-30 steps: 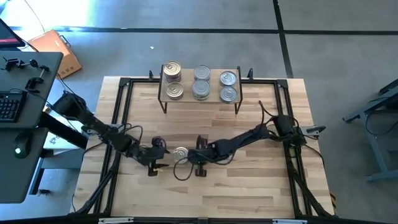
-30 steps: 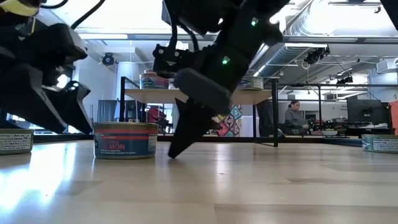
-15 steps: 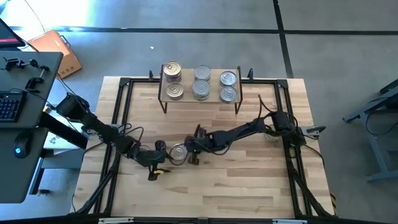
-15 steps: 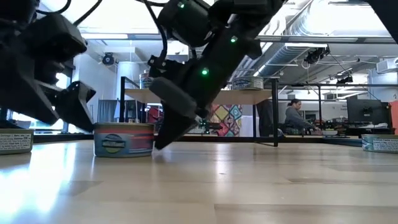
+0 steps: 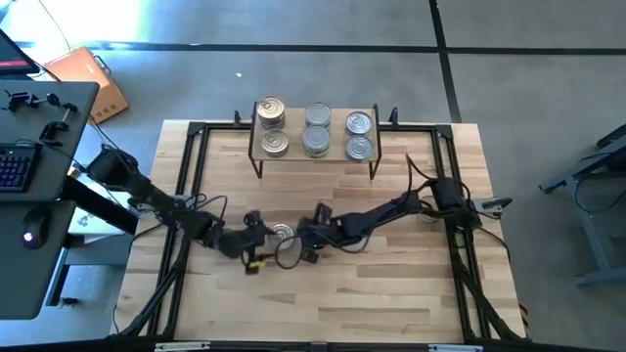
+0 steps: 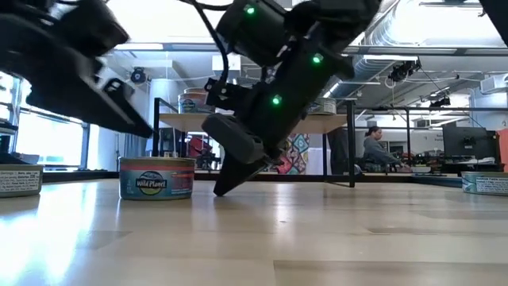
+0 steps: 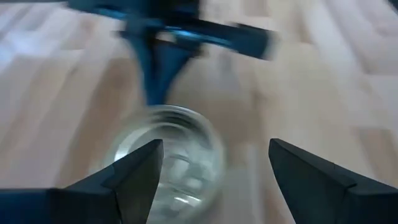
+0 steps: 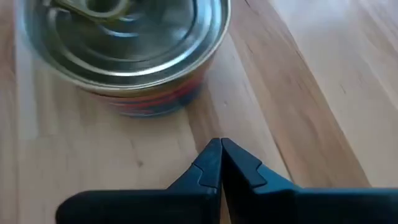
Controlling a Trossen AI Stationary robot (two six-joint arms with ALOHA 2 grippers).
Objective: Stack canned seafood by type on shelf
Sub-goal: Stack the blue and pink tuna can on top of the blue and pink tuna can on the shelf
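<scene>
One round tin of canned seafood (image 5: 282, 233) stands on its base on the tabletop between my two grippers, lid up; its side label shows in the low view (image 6: 156, 178). My left gripper (image 7: 214, 146) hovers open above and left of it (image 6: 111, 95); the tin (image 7: 168, 162) lies ahead, nearer one finger. My right gripper (image 8: 221, 152) is shut, slanting down just right of the tin (image 8: 124, 56), tips near the wood (image 6: 222, 189), a small gap from the tin's wall. Several tins sit stacked on the shelf (image 5: 337, 132).
Another tin (image 5: 425, 213) lies by the right arm near the table's right edge. In the low view one tin (image 6: 17, 180) shows at the far left and one (image 6: 484, 183) at the far right. A black frame (image 5: 196, 176) runs round the tabletop. A person (image 6: 375, 151) sits in the room beyond.
My shut right gripper swung toward the tin, met its right side, then drew back a little to the right and rolled. The tin turned about on its spot, showing a different part of its label. My left gripper rose and moved toward the tin, staying open.
</scene>
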